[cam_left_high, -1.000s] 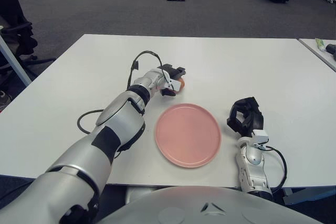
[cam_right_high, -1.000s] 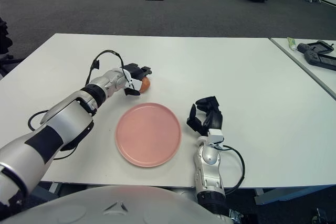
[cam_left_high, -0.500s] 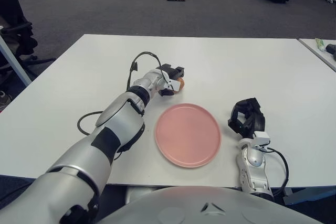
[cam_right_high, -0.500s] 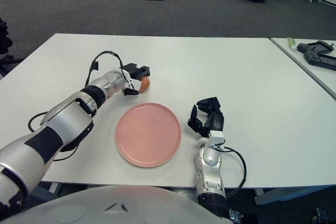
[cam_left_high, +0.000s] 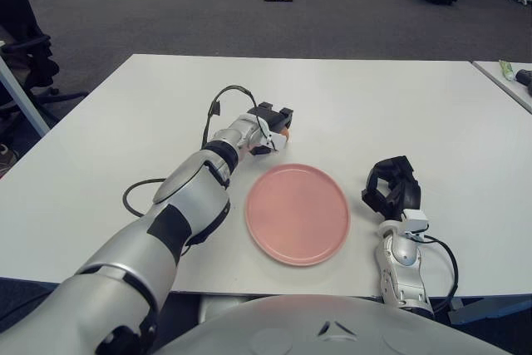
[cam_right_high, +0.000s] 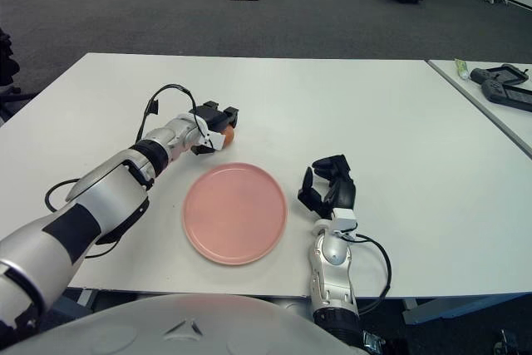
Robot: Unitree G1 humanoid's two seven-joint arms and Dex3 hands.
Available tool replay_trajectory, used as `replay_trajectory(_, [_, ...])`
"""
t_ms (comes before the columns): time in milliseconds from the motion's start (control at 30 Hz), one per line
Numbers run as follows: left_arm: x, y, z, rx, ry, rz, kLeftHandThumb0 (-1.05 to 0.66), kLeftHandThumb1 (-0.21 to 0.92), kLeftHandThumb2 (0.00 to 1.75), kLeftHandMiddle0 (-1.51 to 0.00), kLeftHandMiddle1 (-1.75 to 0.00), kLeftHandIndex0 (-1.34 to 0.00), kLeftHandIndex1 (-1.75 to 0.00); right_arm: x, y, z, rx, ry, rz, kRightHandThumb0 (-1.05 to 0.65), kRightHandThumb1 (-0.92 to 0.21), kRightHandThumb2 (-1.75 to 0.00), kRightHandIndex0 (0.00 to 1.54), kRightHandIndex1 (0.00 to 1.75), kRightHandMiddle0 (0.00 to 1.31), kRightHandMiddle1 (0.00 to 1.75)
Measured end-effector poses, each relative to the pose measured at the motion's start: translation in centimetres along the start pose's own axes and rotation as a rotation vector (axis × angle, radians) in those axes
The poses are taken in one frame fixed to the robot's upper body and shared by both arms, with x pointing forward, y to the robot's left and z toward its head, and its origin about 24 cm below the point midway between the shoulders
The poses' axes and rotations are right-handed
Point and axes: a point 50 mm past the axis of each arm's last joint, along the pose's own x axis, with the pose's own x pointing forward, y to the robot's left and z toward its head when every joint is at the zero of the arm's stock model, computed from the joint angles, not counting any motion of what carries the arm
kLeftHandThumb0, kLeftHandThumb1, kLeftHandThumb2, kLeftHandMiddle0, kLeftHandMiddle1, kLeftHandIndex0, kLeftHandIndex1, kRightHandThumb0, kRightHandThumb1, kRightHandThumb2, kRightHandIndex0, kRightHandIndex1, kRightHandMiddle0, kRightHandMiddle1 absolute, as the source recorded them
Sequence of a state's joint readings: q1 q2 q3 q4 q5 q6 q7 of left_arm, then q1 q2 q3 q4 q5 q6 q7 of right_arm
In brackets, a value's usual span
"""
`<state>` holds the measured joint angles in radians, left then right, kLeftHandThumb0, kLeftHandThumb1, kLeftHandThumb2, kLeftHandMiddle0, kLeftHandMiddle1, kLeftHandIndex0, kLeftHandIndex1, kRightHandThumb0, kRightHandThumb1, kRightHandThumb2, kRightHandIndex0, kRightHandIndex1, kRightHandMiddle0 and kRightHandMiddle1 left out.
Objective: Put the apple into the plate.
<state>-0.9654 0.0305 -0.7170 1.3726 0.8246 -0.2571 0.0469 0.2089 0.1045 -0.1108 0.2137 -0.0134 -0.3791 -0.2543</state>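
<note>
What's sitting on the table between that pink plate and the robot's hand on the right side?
Nothing: in the right eye view only bare white table separates the pink plate from the right hand.

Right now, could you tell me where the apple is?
The apple is in the left hand, on the white table just beyond the pink plate's far left rim.

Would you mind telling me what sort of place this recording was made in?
Probably an office or lab: grey carpet floor, a black office chair on the left, and white tables.
</note>
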Motion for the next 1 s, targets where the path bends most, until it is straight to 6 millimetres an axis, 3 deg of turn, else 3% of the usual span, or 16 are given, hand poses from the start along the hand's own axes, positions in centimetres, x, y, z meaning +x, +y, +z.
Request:
replay_trajectory(100, [-0.01, -0.10, 0.01, -0.006, 0.001, 0.005, 0.10, 0.31, 1.28, -0.63, -1.61, -0.41, -1.75, -0.01, 0.01, 0.03, -0.002, 0.003, 0.000, -0.42, -0.50, -1.10, 0.72, 1.75, 0.47, 1.75])
replay_trajectory(200, [-0.03, -0.14, -0.02, -0.022, 0.002, 0.013, 0.03, 0.27, 1.32, -0.67, -1.58, -0.46, -1.75, -0.01, 0.00, 0.04, -0.003, 0.006, 0.002, -0.42, -0.49, -1.10, 0.72, 1.75, 0.47, 1.75])
replay_trajectory(567, [-0.06, -0.16, -0.15, -0.057, 0.012, 0.025, 0.00, 0.23, 1.40, -0.68, -1.67, -0.46, -1.75, -0.02, 0.01, 0.04, 0.004, 0.003, 0.013, -0.42, -0.50, -1.09, 0.71, 1.75, 0.46, 1.75])
replay_trajectory(1000, [-0.04, -0.15, -0.12, -0.079, 0.015, 0.030, 0.00, 0.24, 1.36, -0.72, -1.57, -0.47, -1.75, 0.09, 0.11, -0.09, 0.005, 0.006, 0.023, -0.42, -0.51, -1.08, 0.75, 1.75, 0.46, 1.75])
